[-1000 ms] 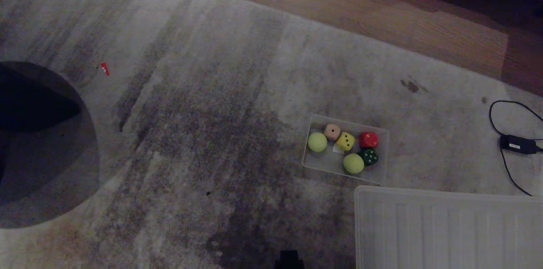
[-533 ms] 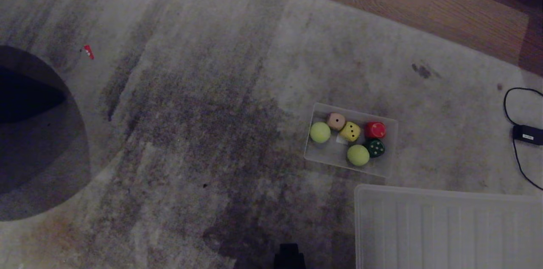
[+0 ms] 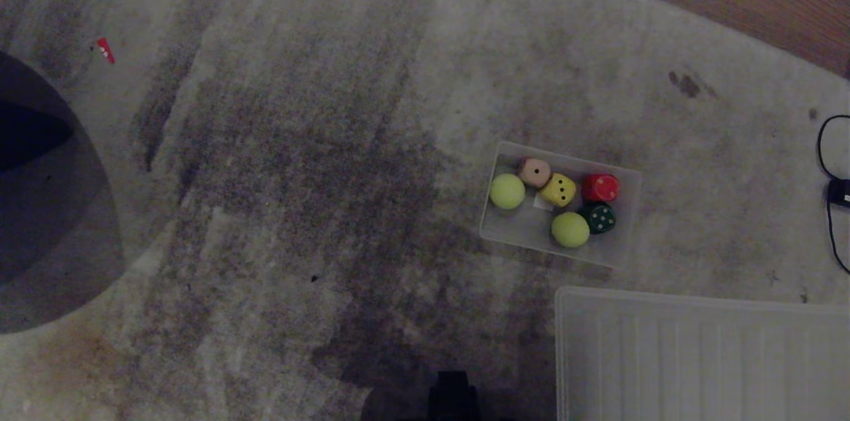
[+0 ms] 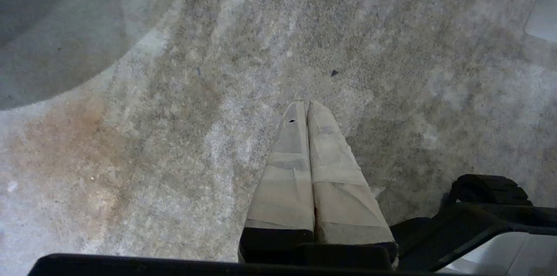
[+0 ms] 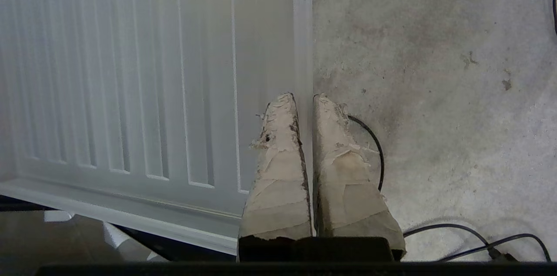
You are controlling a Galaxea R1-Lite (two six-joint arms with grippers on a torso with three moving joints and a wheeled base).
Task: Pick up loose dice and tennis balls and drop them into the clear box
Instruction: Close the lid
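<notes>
My left hand (image 4: 307,108) hangs over bare carpet (image 4: 174,136), fingers pressed together, holding nothing. My right hand (image 5: 303,99) hangs too, fingers nearly touching and gripping the edge of the ribbed lid (image 5: 152,71) beside a black cable (image 5: 374,145). Both arms appear parked, which fits a finished job: the clear box (image 3: 624,255) sits well ahead of both hands, just beyond the lid, and holds both tennis balls (image 3: 507,191) and four dice (image 3: 558,189). No loose pieces seen on the carpet.
</notes>
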